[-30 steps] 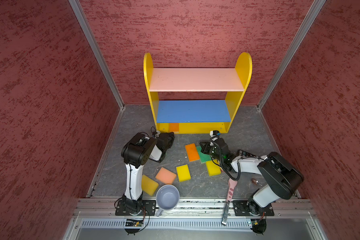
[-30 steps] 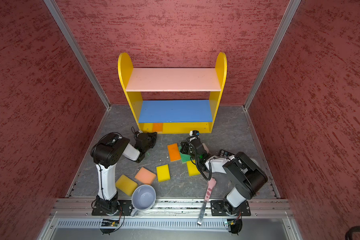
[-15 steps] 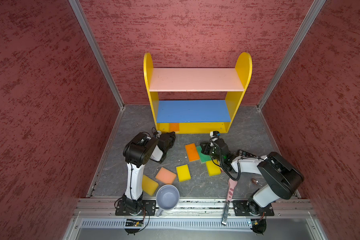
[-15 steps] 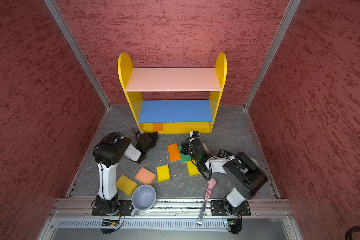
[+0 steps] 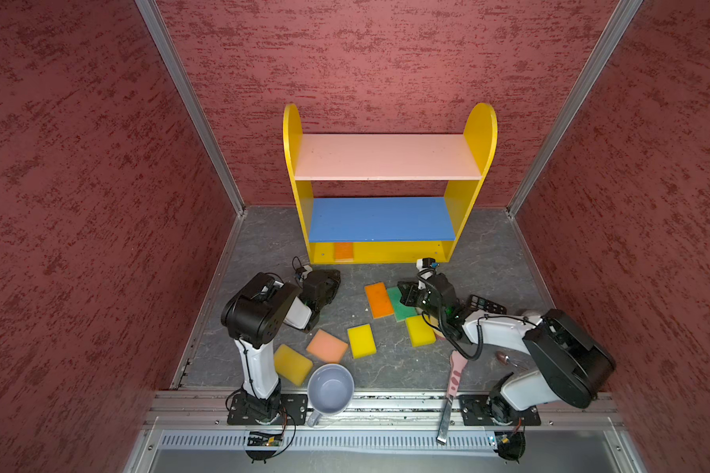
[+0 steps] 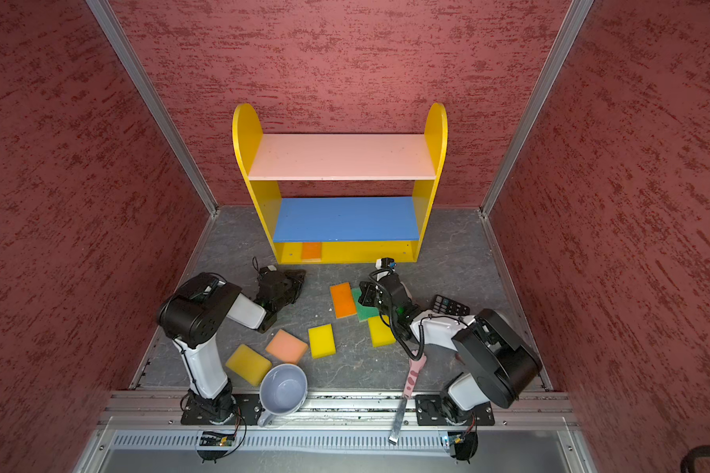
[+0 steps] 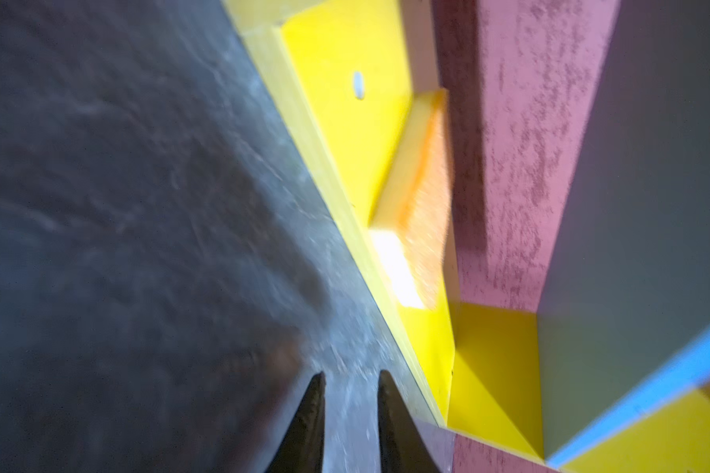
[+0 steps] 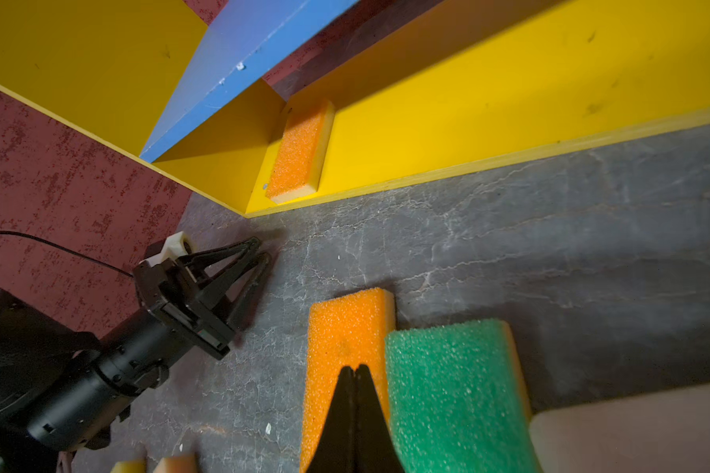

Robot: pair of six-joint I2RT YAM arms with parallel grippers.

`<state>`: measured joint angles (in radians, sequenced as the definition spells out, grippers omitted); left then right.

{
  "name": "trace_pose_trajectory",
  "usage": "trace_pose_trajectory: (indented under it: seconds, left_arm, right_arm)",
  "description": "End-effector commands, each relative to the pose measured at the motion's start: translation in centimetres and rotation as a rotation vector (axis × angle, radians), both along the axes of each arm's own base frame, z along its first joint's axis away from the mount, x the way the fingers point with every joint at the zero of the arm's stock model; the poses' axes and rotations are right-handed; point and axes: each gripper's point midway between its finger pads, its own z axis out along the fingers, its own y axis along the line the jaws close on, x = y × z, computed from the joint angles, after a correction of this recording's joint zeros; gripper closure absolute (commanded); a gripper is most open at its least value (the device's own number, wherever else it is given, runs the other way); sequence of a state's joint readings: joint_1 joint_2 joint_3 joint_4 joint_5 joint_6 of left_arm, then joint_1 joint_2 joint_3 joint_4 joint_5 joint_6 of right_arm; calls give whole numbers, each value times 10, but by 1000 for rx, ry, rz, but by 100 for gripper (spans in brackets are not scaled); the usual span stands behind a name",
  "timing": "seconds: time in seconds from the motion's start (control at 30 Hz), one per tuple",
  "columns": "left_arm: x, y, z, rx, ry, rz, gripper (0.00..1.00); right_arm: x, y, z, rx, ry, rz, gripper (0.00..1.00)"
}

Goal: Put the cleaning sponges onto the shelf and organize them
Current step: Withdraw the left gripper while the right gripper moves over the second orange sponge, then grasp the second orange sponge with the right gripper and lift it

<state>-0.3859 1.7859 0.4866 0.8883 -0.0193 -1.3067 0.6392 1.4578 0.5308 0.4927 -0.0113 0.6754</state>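
In both top views the left hand point(image 5: 333, 280) lies low over the grey counter point(image 5: 488, 266), near the front left corner of the shelf point(image 5: 386, 157); its fingers are too dark to read here. The right hand point(image 5: 403, 291) sits over the seam between the loose orange sponge point(image 5: 378, 299) and the green sponge point(image 5: 400, 313). The shelf stands against the red back wall point(image 5: 386, 61). The shelved orange sponge point(image 5: 343, 250) lies at the left end of its yellow bottom board. Three yellow sponges point(image 6: 322, 340) and a peach sponge point(image 6: 286, 346) lie nearer the front rail, by the mug point(image 6: 283, 389). A bare strip of counter runs between the shelf's front edge and the loose sponges.

In the left wrist view the left hand point(image 7: 351, 381) has its fingertips a narrow gap apart with only counter between them. It holds nothing, and the shelved orange sponge point(image 7: 423, 176) lies beyond it on the bottom board.

In the right wrist view the right hand point(image 8: 355, 370) has its fingertips pressed together over the loose orange sponge point(image 8: 345, 323), just beside the green sponge point(image 8: 447, 389). Whether it touches the foam I cannot tell. The left hand point(image 8: 261, 252) shows empty, short of the shelf's edge.
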Motion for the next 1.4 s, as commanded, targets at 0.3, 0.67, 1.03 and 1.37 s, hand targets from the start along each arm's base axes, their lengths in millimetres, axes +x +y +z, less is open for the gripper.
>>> trace_pose_trajectory:
  seconds: [0.3, 0.67, 1.03, 1.37]
  left_arm:
    - [-100, 70, 89, 433, 81, -24, 47]
    - [-127, 81, 66, 418, 104, -36, 31]
    - [-115, 77, 60, 365, 95, -73, 2]
    - [-103, 71, 62, 378, 81, -103, 1]
  right_arm:
    - [-47, 25, -25, -301, 11, 95, 78]
    - [-50, 42, -48, -274, 97, 70, 65]
    - [-48, 51, -65, -221, 185, 31, 52]
    - [-27, 79, -55, -210, 165, 43, 39]
